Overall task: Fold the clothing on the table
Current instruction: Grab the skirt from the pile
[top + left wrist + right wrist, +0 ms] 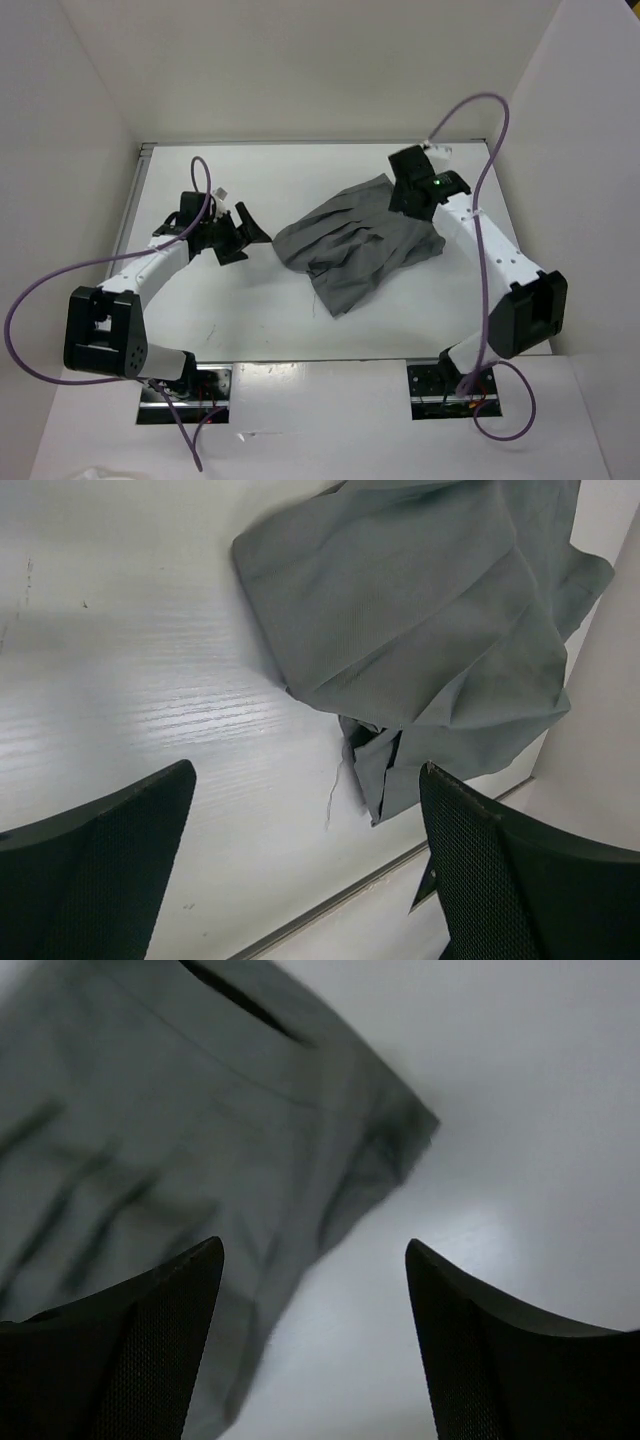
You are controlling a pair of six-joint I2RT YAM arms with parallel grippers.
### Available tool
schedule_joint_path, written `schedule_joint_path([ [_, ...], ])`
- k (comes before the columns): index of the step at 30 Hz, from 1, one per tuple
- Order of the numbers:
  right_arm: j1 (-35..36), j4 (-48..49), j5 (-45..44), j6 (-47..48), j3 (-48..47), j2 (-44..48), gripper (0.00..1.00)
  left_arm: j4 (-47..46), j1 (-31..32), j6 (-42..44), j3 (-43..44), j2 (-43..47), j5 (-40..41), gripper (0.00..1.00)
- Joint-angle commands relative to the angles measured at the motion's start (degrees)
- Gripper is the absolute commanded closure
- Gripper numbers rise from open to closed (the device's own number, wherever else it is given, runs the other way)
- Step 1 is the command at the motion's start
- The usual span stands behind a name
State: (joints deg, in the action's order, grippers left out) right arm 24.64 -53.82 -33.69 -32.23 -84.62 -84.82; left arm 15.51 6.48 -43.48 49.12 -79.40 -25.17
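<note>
Clothing (362,240), a grey pleated garment, lies crumpled and partly folded over itself on the white counter (250,310), right of centre and toward the far side. One pointed corner reaches toward the near edge, and a loose thread (333,795) trails from near it onto the counter. The left end effector (245,238) sits just beside the garment's left edge, apart from it. It is released, its two black fingers (100,870) spread wide with bare counter and a corner of the grey cloth showing in the gap. The right end effector (315,1340) hovers over the garment's far right corner, also released, fingers wide apart. Its blurred wrist view shows grey cloth below one finger and bare counter below the other. Purple cables (490,150) loop from both arms.
</note>
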Motion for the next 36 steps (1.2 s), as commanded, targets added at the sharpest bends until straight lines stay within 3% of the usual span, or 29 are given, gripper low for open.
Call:
schedule_joint_path([
  [1,-9.34,8.99,14.96,-5.38,10.78,2.47,0.22,-0.75,0.99,3.57,4.21,0.56,-1.37,0.01],
  [4,-13.29,11.19,16.99,-5.39,12.29,-1.22,0.22,0.39,2.13,10.76,13.34,-6.0,-6.46,0.01],
  [6,-14.79,11.2,19.19,-4.86,10.97,-3.95,0.22,3.81,3.71,18.41,26.33,-11.37,-7.18,0.14],
  [9,-16.38,11.72,20.33,-4.86,10.26,-4.57,0.22,11.2,7.04,28.23,40.83,-23.76,-5.86,0.23],
  [10,-16.38,11.72,20.86,-4.86,10.26,-3.87,0.22,14.52,9.23,30.8,50.01,-29.36,-4.47,0.26],
  [16,-19.19,10.41,22.7,-4.25,10.88,-1.06,0.22,12.45,17.94,50.57,64.95,-42.93,2.92,0.19],
  [23,-23.93,7.24,25.86,-3.63,11.41,5.27,0.22,9.55,23.13,54.47,79.19,-56.12,4.77,0.19],
  [28,-26.75,4.17,29.47,-2.05,10.88,9.49,0.22,4.71,24.37,52.02,84.2,-63.15,8.99,0.19],
  [36,-28.07,2.32,33.85,-0.91,10.88,10.2,0.22,4.18,24.9,48.94,94.57,-72.11,9.0,0.2],
])
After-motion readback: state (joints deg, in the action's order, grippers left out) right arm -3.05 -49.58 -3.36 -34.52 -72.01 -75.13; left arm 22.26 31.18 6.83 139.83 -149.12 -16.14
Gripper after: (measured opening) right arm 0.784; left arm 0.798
